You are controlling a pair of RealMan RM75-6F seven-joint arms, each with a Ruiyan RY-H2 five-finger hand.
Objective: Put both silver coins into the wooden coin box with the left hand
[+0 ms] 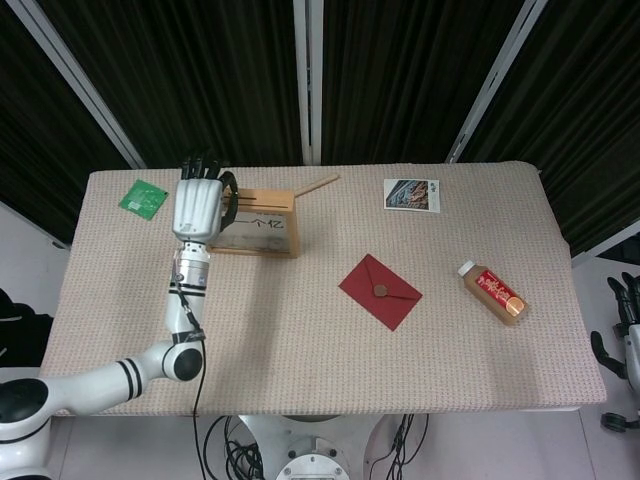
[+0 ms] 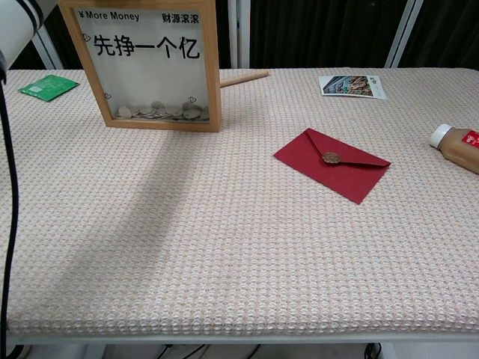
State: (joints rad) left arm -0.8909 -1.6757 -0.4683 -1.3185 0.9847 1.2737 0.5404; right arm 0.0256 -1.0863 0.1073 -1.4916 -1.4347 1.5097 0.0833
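Beige woven table [image 1: 300,330]; left hand [image 1: 198,205] above wooden glass-fronted coin box [image 2: 142,67], grip unclear; right hand [image 1: 627,325] off-table, state unclear.

White arm, silver left hand [image 1: 196,206], black fingers [image 1: 200,164]

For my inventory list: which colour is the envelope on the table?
The envelope is dark red, with a small round gold seal; the chest view shows it best.

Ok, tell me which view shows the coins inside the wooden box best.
Chest view: the coins lie heaped behind the clear front of the wooden box. In the head view the box is too small to show them.
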